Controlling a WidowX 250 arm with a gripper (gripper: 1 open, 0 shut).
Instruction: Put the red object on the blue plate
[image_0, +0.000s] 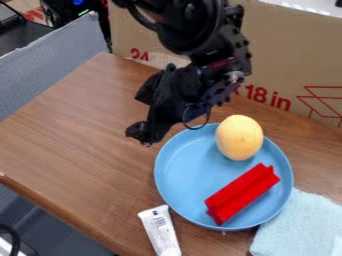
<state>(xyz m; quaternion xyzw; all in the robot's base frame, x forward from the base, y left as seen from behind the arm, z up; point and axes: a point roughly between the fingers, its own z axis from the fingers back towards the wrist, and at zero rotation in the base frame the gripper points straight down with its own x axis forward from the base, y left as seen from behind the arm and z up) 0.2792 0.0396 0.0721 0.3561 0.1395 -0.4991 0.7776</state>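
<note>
Red bar (243, 193) lies flat inside blue plate (181, 168) beside orange fruit (239, 137): placement looks done. End effector (144, 129) empty, jaw gap unclear, just off rim.

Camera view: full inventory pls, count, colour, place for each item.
red bar: 1, bright red, lying on the plate, lower right part
plate: 1, light blue, round, on the table right of centre
fruit: 1, yellow-orange, round, on the plate's upper part
cloth: 1, pale teal, bottom right corner, next to the plate
tube: 1, white with print, on the table just below the plate's left edge
cardboard box: 1, brown with red print, behind the table
table: 1, brown wood
robot arm: 1, black, reaching in from the top
tool: 1, black, just left of the plate's upper rim, holding nothing
</note>
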